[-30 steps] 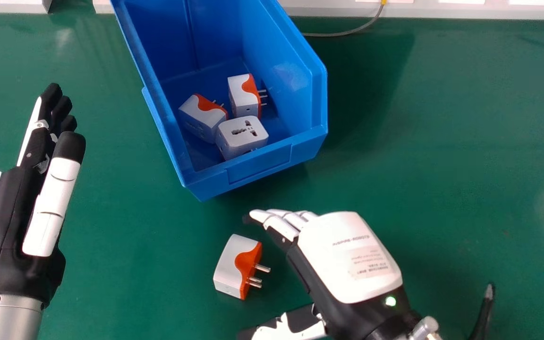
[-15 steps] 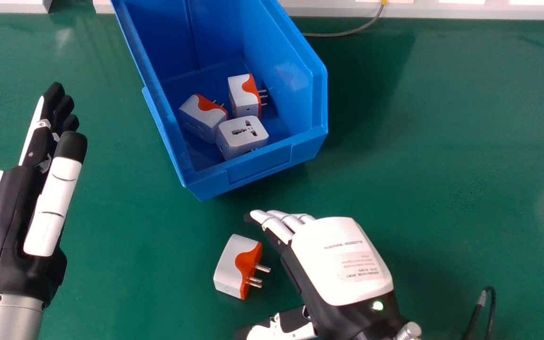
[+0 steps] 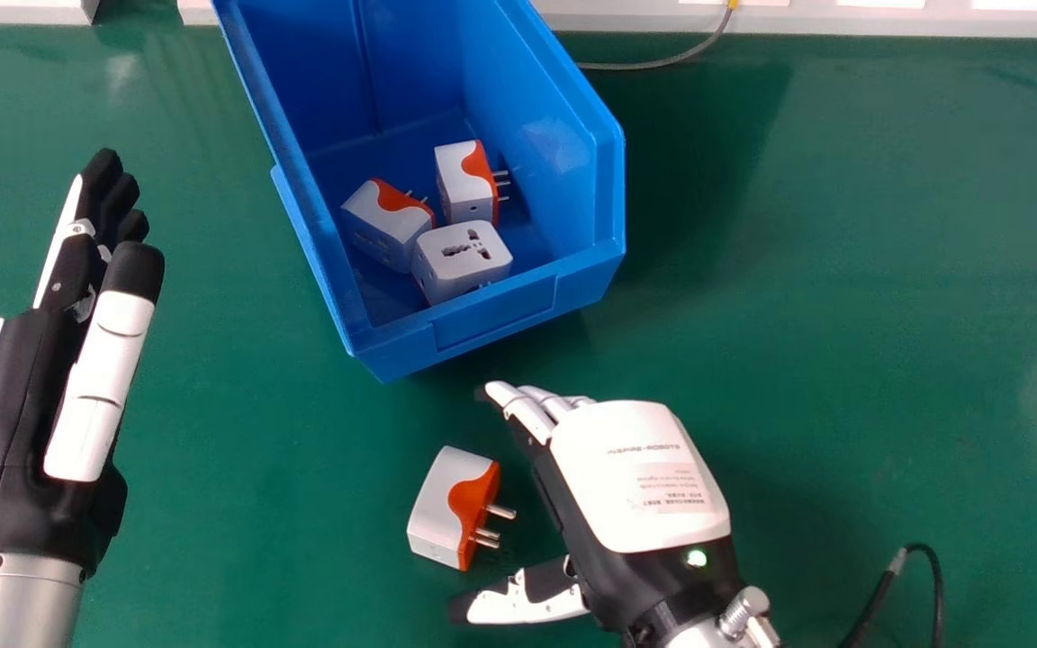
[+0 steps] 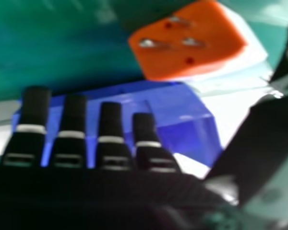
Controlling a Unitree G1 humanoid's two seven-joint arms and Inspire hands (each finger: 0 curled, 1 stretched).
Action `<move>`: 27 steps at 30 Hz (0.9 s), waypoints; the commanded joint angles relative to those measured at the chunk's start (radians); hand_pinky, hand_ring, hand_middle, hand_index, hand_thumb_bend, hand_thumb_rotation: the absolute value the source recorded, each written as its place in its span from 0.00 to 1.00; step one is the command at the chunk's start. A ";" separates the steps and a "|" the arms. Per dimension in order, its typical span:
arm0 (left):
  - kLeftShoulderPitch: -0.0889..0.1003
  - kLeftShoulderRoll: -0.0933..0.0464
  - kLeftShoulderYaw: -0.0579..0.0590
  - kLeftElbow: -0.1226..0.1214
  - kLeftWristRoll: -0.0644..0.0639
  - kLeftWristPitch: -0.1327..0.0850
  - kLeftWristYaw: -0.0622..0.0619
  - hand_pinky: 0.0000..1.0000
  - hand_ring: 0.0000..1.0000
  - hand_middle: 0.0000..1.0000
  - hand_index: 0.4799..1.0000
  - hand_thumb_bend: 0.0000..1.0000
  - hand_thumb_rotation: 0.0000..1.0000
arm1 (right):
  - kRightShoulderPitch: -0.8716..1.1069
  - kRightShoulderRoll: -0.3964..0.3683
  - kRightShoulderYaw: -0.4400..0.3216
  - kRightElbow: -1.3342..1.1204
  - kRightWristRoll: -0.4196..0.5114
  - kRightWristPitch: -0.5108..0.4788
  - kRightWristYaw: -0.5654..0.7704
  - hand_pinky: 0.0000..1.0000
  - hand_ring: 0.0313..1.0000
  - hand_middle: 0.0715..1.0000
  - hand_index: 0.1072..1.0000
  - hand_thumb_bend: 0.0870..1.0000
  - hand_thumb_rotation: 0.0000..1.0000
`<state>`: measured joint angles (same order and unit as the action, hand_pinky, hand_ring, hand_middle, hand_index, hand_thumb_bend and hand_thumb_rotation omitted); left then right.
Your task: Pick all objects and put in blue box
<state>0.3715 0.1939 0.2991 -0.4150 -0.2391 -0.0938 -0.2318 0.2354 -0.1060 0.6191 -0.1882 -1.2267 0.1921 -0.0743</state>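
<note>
Find left hand [image 3: 23,432] idle at left, straight-fingered; nearer than blue box [image 3: 496,315], find loose adapter [image 3: 437,499] on table [image 3: 257,504], probably light, stiff, slickish; pinch by white sides, clear of prongs [image 3: 500,511]; see right hand [image 3: 644,477] beside it, spread wide, empty; shifted leftward and slightly forward since the previous frame.
</note>
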 commanded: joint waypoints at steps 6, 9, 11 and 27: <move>-0.009 0.009 0.007 -0.015 -0.004 -0.004 -0.002 1.00 1.00 1.00 0.97 0.78 0.97 | -0.044 0.027 0.018 0.038 0.008 0.026 -0.028 0.69 0.78 0.82 0.83 0.73 0.39; -0.012 0.006 0.008 -0.013 -0.003 -0.009 -0.001 1.00 1.00 1.00 0.97 0.78 0.97 | -0.054 0.033 0.026 0.056 0.005 0.038 -0.026 0.70 0.78 0.82 0.83 0.72 0.39; -0.013 0.004 0.009 -0.012 -0.005 -0.008 -0.001 1.00 1.00 1.00 0.97 0.78 0.97 | -0.064 0.036 0.033 0.069 0.001 0.050 -0.022 0.70 0.78 0.82 0.83 0.73 0.39; -0.014 -0.002 0.007 -0.010 -0.007 -0.014 -0.001 1.00 1.00 1.00 0.96 0.79 0.96 | -0.112 0.040 0.081 0.142 -0.002 0.102 -0.003 0.67 0.77 0.81 0.79 0.72 0.40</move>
<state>0.3604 0.1939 0.2995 -0.4127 -0.2379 -0.0861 -0.2349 0.1370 -0.0813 0.6883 -0.0393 -1.2247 0.2843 -0.0800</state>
